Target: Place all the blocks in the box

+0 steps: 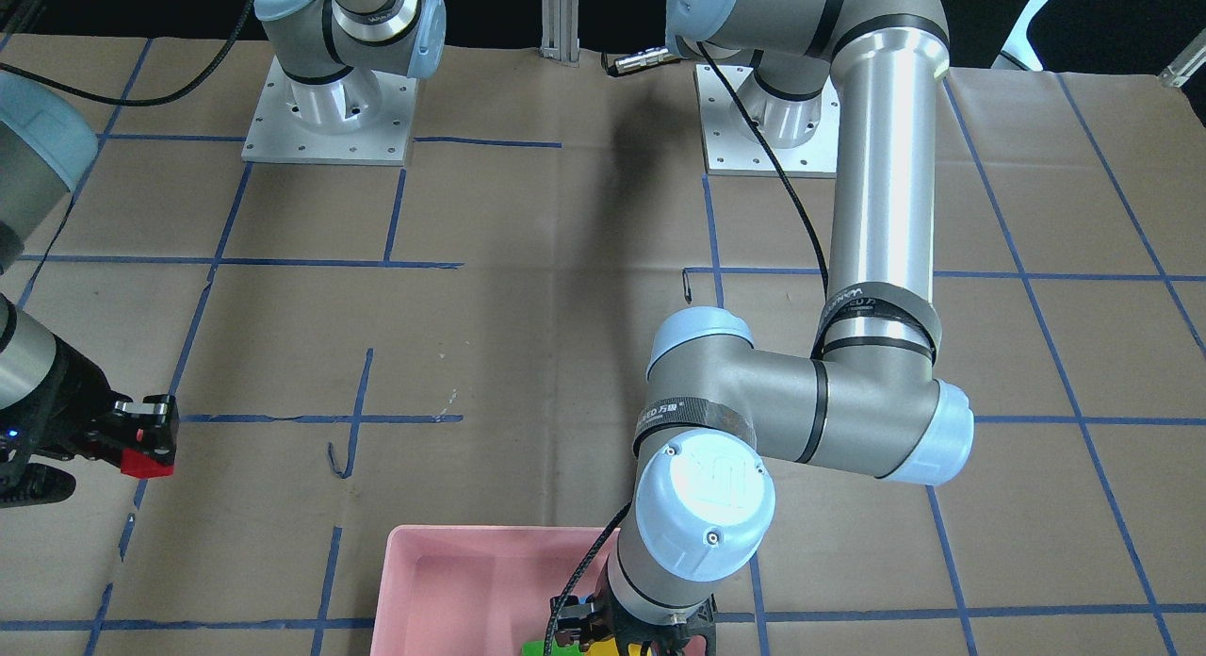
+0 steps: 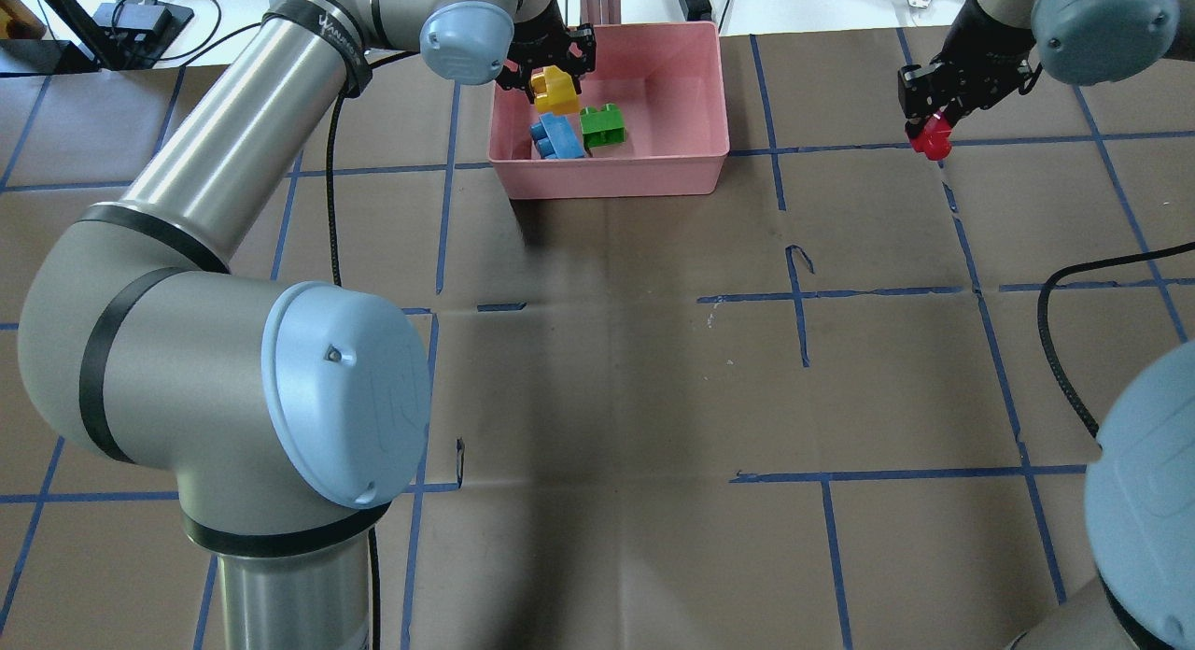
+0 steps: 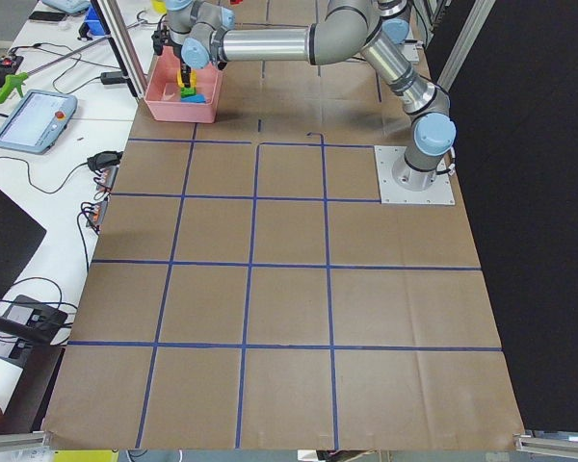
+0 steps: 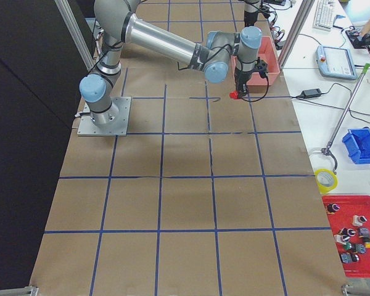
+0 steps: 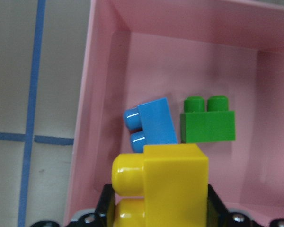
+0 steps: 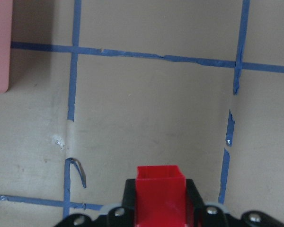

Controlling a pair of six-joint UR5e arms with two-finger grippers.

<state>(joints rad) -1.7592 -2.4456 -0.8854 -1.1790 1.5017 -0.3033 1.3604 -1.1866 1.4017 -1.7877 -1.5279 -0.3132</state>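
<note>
Bricks blue (image 2: pixel 557 136) and green (image 2: pixel 603 126) lie just beside each other on the floor of the pink box (image 2: pixel 653 169). The left end effector (image 2: pixel 551 71) is clamped on the yellow brick (image 2: pixel 556 91), held over the box's inside near the blue one. The right end effector (image 2: pixel 934 129) grips the 1 red brick (image 2: pixel 932 146) over the tabletop (image 2: pixel 653 370), well apart from the box.

Even bright light; soft arm shadows; wrist views slightly blurred.
</note>
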